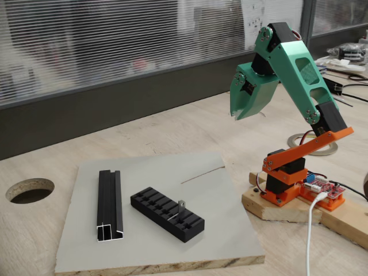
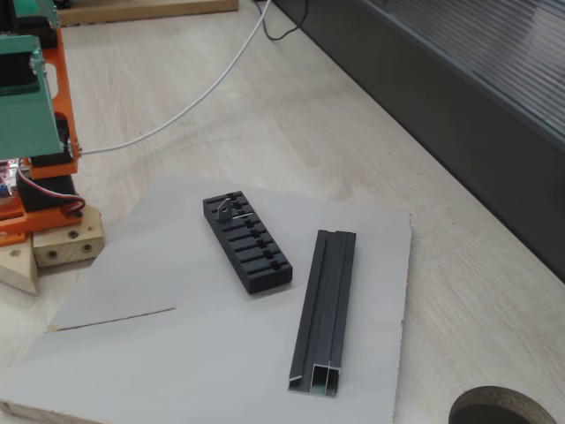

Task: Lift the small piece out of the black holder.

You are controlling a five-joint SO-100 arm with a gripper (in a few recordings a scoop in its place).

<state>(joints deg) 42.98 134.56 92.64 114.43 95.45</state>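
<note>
The small piece, a thin grey metal tab, stands upright in one slot of the black holder, near the end of the holder that is closer to the robot base. In the other fixed view the small piece shows at the far end of the black holder. The holder is a matte black rectangular block with a row of parallel slots across its top. It lies on a flat grey board with a pale wood edge. Just beside the holder, but apart from it, lies a longer and narrower black channel rail with silvery cut ends.

The green arm is folded high above its orange base, which is fixed on a wooden block on the light wooden table. The pincer hangs in the air with its tips down, well apart from the small piece, above it and to the right in this view. It holds nothing; whether its two green fingers are closed or a little apart, I cannot tell. A white cable goes from the base.
</note>
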